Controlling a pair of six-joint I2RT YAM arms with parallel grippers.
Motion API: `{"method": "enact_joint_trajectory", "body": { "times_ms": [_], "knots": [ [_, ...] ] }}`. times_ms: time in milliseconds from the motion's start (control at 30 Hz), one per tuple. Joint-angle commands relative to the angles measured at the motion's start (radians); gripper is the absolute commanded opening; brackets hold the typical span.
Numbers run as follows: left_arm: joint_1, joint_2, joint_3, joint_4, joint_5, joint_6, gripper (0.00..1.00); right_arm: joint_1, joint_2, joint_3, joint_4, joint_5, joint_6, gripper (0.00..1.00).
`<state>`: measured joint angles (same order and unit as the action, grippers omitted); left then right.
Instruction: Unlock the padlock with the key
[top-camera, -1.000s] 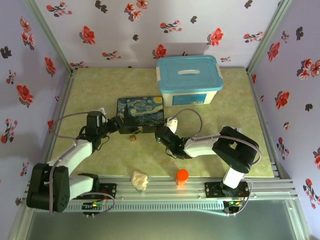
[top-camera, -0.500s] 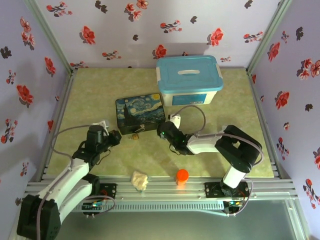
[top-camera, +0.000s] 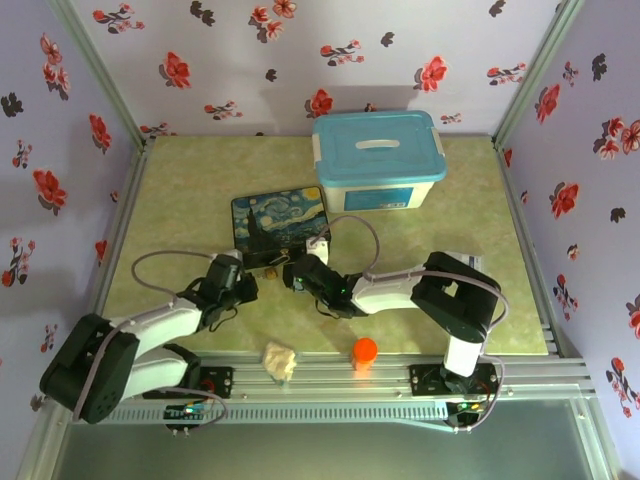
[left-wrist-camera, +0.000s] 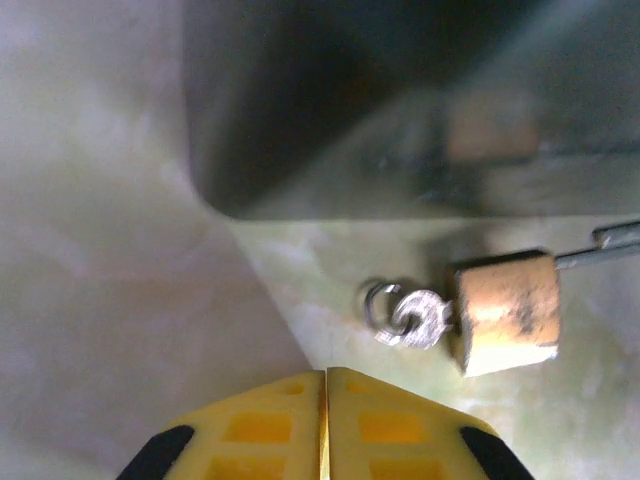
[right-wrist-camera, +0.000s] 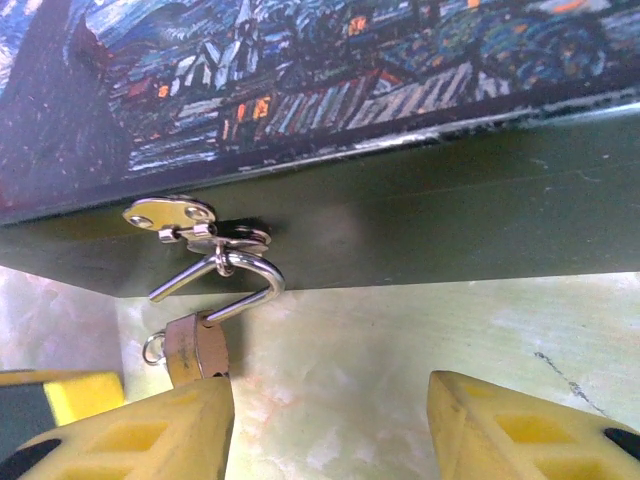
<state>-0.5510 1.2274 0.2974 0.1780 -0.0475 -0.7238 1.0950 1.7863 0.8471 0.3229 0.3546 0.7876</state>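
Top view: a green table (top-camera: 450, 300) is being shown from above. A painted box (top-camera: 280, 222) is lying at the middle, with a blue-lidded tub (top-camera: 378, 160) standing behind it to the right. An orange cap (top-camera: 365, 349) and a pale crumpled wad (top-camera: 279, 360) are sitting at the near edge. Both arms are being held low toward the box's near side, the left gripper (top-camera: 243, 283) by its near left corner and the right gripper (top-camera: 293, 275) just right of that, close together.

Left wrist view: the left gripper's yellow fingers (left-wrist-camera: 260, 430) are being pressed flat together with nothing between them. Just beyond them the brass padlock (left-wrist-camera: 505, 312) is lying on the table in front of the box's dark side. The key (left-wrist-camera: 420, 320) is being seen against the padlock's bottom end, a small ring (left-wrist-camera: 380, 303) hanging from it. Whether the key is seated in the lock cannot be told.

Right wrist view: the right gripper's fingers (right-wrist-camera: 530, 420) are being held wide apart, gripping nothing. The padlock's shackle (right-wrist-camera: 262, 283) is being carried by the loop of the latch (right-wrist-camera: 170, 213) on the box's front. One shackle leg is entering the brass body; the other is ending just above and left of it, apparently free. The body is hanging down to the table, just behind the left-hand finger.
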Motion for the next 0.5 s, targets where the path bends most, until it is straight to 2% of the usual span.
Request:
{"method": "enact_joint_trajectory", "body": {
  "times_ms": [0,133,233,467],
  "knots": [
    [-0.025,0.068,0.037,0.119,-0.054,0.008,0.11,0.002,-0.047,-0.021,-0.053,0.042,-0.028,0.53],
    [-0.052,0.152,0.075,0.134,-0.090,0.009,0.15,0.002,-0.073,-0.052,-0.033,0.049,-0.016,0.53],
    [-0.076,0.205,0.095,0.153,-0.084,0.010,0.15,0.002,-0.079,-0.063,-0.033,0.048,-0.011,0.53],
    [-0.169,0.183,0.079,0.155,-0.082,-0.041,0.09,0.002,-0.085,-0.091,-0.016,0.061,-0.002,0.53]
  ]
}}
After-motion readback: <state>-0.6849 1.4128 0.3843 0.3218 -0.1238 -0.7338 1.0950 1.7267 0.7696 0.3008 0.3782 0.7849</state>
